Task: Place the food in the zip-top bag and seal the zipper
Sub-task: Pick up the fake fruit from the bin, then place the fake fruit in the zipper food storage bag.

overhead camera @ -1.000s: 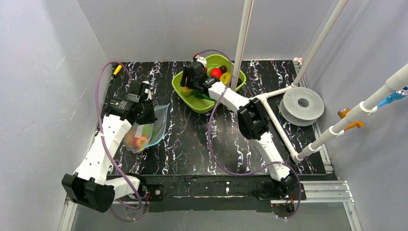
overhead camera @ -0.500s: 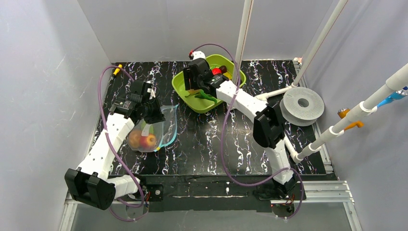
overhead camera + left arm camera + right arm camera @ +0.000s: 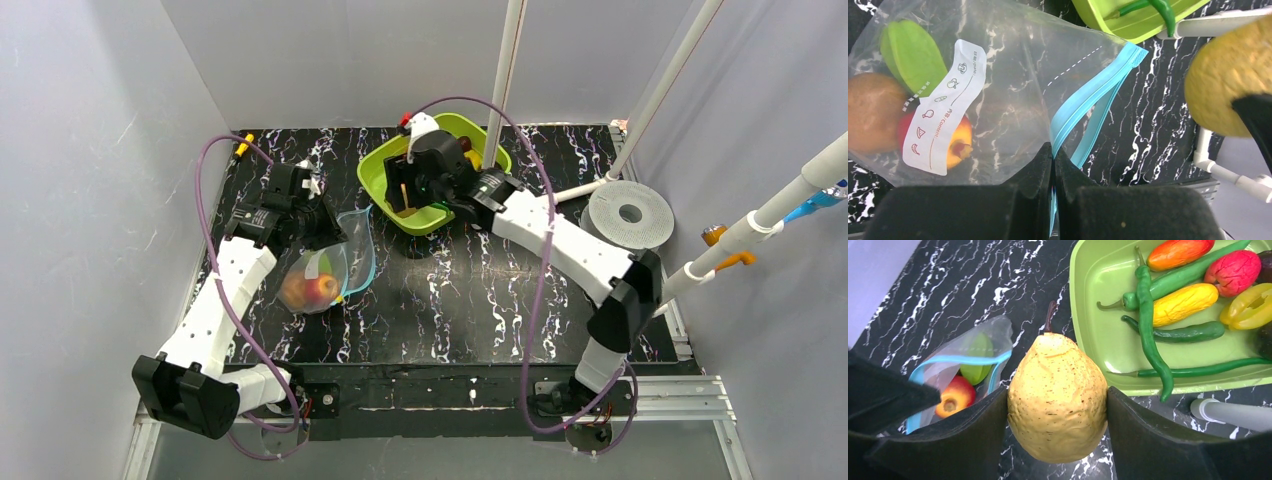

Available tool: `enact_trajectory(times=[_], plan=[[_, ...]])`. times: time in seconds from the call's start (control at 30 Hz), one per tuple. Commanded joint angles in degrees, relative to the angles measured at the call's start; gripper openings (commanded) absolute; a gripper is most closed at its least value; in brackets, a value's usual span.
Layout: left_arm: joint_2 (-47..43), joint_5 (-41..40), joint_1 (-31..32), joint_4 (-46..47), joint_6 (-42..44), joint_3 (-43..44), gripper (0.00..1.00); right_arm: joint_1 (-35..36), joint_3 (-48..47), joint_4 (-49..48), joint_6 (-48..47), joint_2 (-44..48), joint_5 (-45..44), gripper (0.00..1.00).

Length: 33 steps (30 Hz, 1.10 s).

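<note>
Our left gripper (image 3: 1053,152) is closed tight on the bag (image 3: 1008,65), pinching it at the zipper (image 3: 1093,97). The bag spreads out just in front of the fingers. In it we see a green piece (image 3: 913,55), a brown one (image 3: 873,120) and a red-yellow one (image 3: 960,142). Our right gripper (image 3: 1058,430) holds a yellow pear (image 3: 1057,390) between widely spread fingers. The open bag lies left of this gripper and the tray (image 3: 1098,345) with more food lies ahead to the right.

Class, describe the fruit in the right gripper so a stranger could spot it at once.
On the black marbled table, find the lime-green tray. At its edge, the right gripper clamps a pear. It alone is speckled dull yellow with a brown stem.
</note>
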State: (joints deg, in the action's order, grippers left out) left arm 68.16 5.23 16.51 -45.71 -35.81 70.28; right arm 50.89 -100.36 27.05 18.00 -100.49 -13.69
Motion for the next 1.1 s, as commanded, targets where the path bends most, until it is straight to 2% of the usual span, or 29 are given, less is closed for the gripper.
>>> enact_trajectory(times=[0.0,0.13,0.3,0.4,0.47,0.6,0.73,0.97,1.07], plan=[[-0.5,3.3,-0.6,1.3,-1.1,2.5,0.00,0.6,3.7,-2.9,-2.8,7.1,3.3,0.19],[0.4,4.2,-1.0,1.1,-0.8,3.8,0.00,2.1,8.2,-9.3,-2.3,10.2,11.8,0.20],[0.5,5.6,-1.4,0.1,-0.6,5.2,0.00,3.1,7.4,-12.2,3.6,7.4,21.5,0.21],[-0.3,5.6,-1.5,-0.7,-0.2,6.0,0.00,3.2,4.8,-10.9,6.4,4.0,24.3,0.22],[-0.8,5.4,-1.5,-1.3,0.3,6.4,0.00,3.2,3.6,-10.1,6.4,2.1,25.5,0.25],[-1.9,4.8,-1.8,-2.4,0.8,6.6,0.00,3.2,4.1,-9.9,6.4,1.3,24.6,0.30],[-2.5,5.1,-1.9,-2.4,1.0,6.6,0.00,3.3,5.3,-10.6,6.3,1.6,25.6,0.45],[-2.4,6.2,-2.0,-2.0,0.7,6.3,0.00,3.8,4.8,-9.1,5.3,1.9,24.3,0.78],[-2.7,6.3,-2.0,-2.1,0.7,6.0,0.00,3.9,3.7,-7.7,5.0,1.5,22.5,0.87]])
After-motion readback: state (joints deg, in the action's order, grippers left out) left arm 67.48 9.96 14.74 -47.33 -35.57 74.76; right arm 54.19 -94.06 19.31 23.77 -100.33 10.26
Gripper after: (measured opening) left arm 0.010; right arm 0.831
